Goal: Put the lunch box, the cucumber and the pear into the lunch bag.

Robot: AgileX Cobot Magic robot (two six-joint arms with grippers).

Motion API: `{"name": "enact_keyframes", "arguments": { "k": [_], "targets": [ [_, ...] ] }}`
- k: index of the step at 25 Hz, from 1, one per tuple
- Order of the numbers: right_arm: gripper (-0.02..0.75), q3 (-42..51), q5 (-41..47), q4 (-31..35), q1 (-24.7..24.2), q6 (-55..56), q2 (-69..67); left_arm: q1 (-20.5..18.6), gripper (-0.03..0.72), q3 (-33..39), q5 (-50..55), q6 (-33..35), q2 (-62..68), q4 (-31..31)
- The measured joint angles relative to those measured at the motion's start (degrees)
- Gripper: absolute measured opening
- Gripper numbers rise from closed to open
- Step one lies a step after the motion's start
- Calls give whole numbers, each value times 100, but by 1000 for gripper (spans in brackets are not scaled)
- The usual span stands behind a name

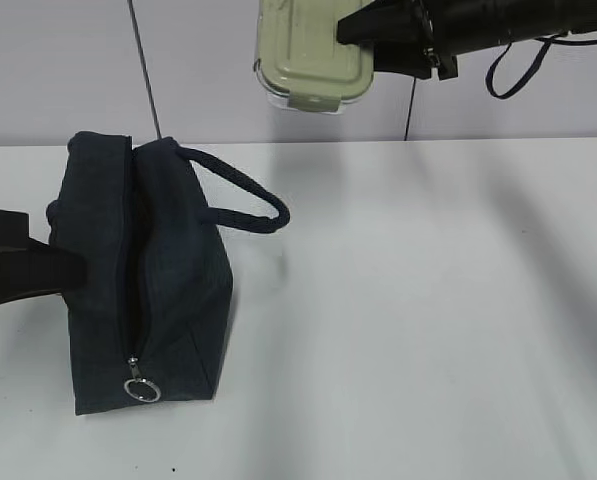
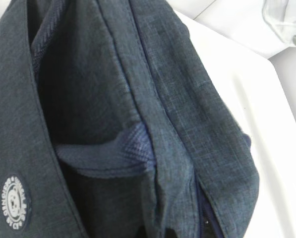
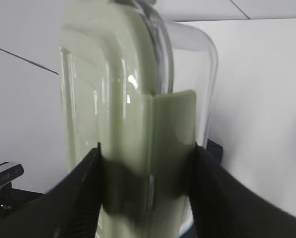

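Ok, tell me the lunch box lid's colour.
Pale sage green lid, on a clear base; the exterior view shows it best.

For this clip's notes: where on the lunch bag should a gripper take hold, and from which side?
Probably the padded loop handle, approached from the bag's right, where it arches out clear of the lunch bag with open table beneath. The fabric walls look soft, and the left gripper is already against the left wall.

Coarse woven cloth lunch bag [image 2: 187, 124]
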State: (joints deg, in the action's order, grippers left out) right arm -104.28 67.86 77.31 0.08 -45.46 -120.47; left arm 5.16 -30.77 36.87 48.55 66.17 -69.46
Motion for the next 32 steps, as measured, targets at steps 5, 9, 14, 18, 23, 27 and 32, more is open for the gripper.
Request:
{"name": "enact_keyframes", "arguments": {
  "k": [5, 9, 14, 18, 23, 27, 32],
  "targets": [
    [386, -15, 11, -25, 52, 149, 0, 0, -13, 0, -5, 0, 0, 0],
    [386, -23, -1, -36, 368, 183, 0, 0, -13, 0, -10, 0, 0, 0],
    [386, -23, 11, -36, 1001, 183, 0, 0, -13, 0, -10, 0, 0, 0],
    [386, -23, 19, -36, 1420, 183, 0, 0, -13, 0, -10, 0, 0, 0],
    [386, -23, 32, -36, 1832, 185, 0, 0, -13, 0, -10, 0, 0, 0],
    [386, -23, 45, -36, 1972, 185, -12, 0, -13, 0, -10, 0, 0, 0],
    [386, -23, 57, -158, 1995, 185, -199, 0, -13, 0, -10, 0, 0, 0]
  ]
}}
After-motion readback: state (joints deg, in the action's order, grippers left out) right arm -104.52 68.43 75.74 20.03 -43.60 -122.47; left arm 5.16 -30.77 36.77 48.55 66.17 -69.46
